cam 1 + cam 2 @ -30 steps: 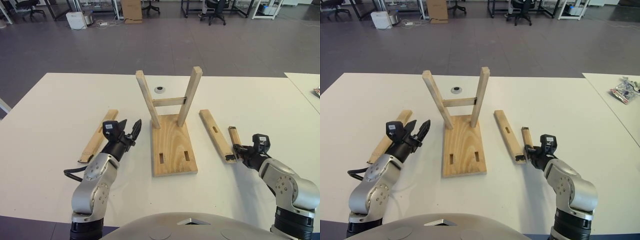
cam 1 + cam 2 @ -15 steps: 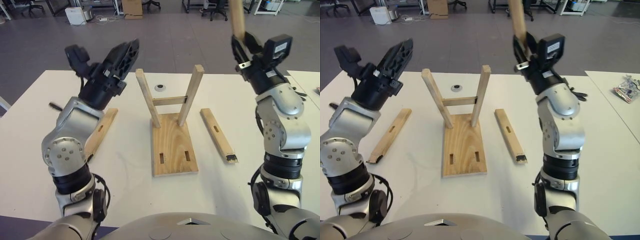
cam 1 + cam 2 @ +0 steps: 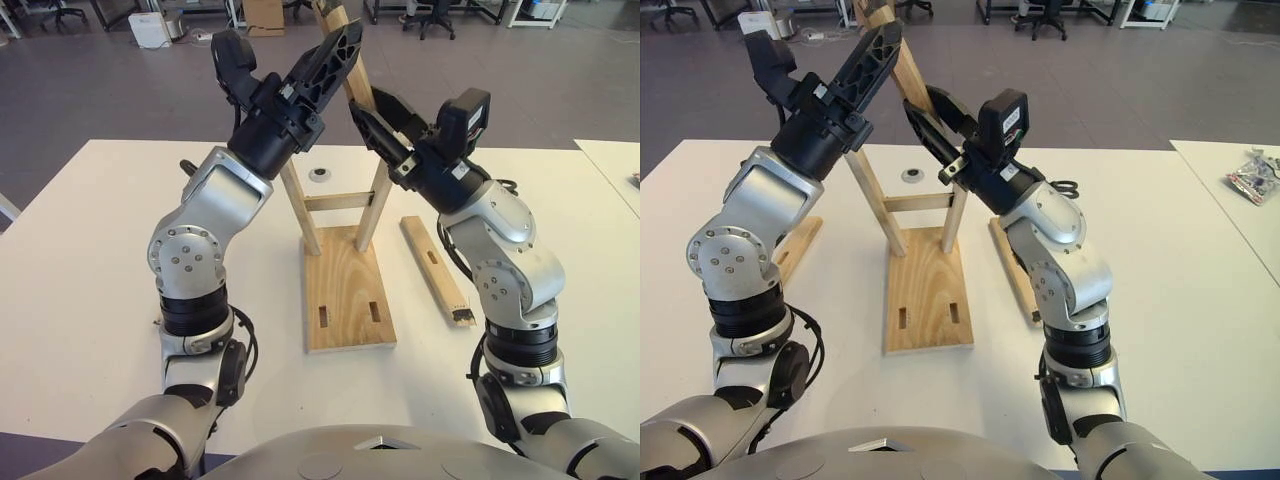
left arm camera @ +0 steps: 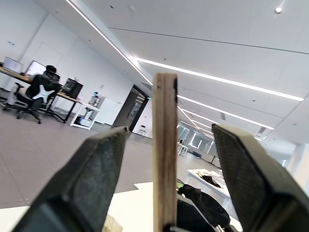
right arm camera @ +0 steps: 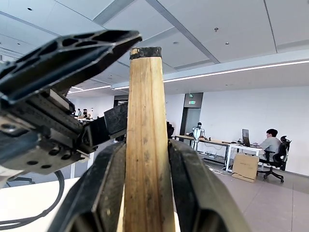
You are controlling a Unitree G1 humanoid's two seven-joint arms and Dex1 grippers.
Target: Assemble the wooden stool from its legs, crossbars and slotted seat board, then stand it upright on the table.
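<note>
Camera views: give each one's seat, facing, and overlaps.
Left eye view: head, facing down at table, seat board, left arm, right arm.
Right eye view: beside it, same scene.
Left wrist view: left wrist, facing upward past open left gripper.
Right wrist view: right wrist, upward; right gripper clamps crossbar.
Both wrist views share that crossbar.

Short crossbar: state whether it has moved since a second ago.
Yes. The short crossbar rose from the table beside the loose leg, up and leftward; the right claw holds it aloft.

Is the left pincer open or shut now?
Open. The left pincer has its fingers spread, with a gap on each side of the crossbar between them; the right pincer holds that crossbar.
</note>
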